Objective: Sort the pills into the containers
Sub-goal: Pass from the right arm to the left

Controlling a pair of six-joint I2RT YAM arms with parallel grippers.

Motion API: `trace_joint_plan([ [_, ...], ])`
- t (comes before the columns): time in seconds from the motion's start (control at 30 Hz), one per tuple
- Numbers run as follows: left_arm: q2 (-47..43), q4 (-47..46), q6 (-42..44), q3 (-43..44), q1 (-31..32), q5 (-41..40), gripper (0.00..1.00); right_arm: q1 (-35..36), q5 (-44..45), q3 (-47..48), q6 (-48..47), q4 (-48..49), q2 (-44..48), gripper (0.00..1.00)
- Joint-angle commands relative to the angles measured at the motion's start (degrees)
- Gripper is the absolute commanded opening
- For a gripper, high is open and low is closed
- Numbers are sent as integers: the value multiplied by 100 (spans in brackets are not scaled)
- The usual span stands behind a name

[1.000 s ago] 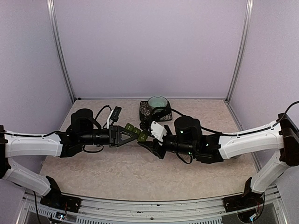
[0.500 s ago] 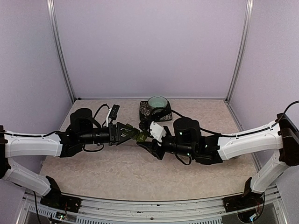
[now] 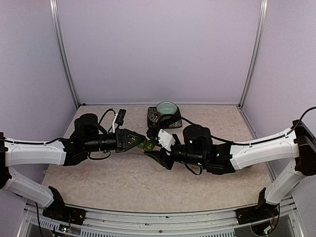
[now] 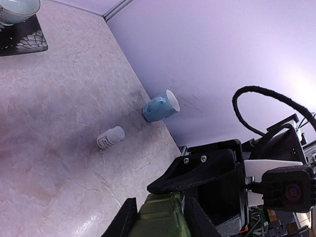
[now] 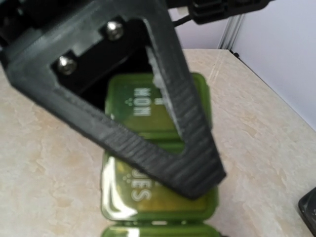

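Pinching the strip (image 5: 129,195) with my left hand (image 3: 140,143), I have it near the middle of the desk (image 3: 123,182), between my two hands and in front of the mat (image 3: 159,118) that carries the bowl (image 3: 167,107). In the left wrist view its green end sits tight between my two dark fingers. In the right wrist view one of those fingers lies across the lids marked MON and TUES.

I judge the step to be getting a lid open. The grip should then catch the lid's edge alone, not lid and body together. The lift should be a small turn about the hinge while the far end is braced. Too hard a pull would likely twist the whole strip or jerk it loose.

My right hand (image 3: 154,153) comes up to the strip's other end, but its fingers don't show in its own camera. It is most likely gripping that end.

The third compartment is cut off at the bottom of the right wrist view. Whether any lid is ajar, or whether the strip touches the desk, I can't make out. I see no loose pills. A small white bottle (image 4: 110,138) and the mug (image 4: 161,106) show only in the left wrist view.
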State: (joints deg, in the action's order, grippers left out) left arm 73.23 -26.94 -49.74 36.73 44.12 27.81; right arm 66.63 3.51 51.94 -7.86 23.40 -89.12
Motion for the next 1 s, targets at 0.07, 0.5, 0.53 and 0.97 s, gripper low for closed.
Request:
trace_joint_plan([
  [0.07, -62, 163, 103, 146, 52, -183, 23, 54, 202, 172, 60, -142, -40, 30],
  [0.5, -86, 497, -87, 137, 144, -704, 18, 95, 107, 1070, -110, -1391, -621, 73],
  [0.53, -99, 493, -75, 133, 149, -712, 18, 101, 100, 1106, -90, -1442, -662, 73],
  [0.97, -164, 988, 102, 237, 158, -811, 18, 105, 382, 1305, -204, -1815, -686, 58],
])
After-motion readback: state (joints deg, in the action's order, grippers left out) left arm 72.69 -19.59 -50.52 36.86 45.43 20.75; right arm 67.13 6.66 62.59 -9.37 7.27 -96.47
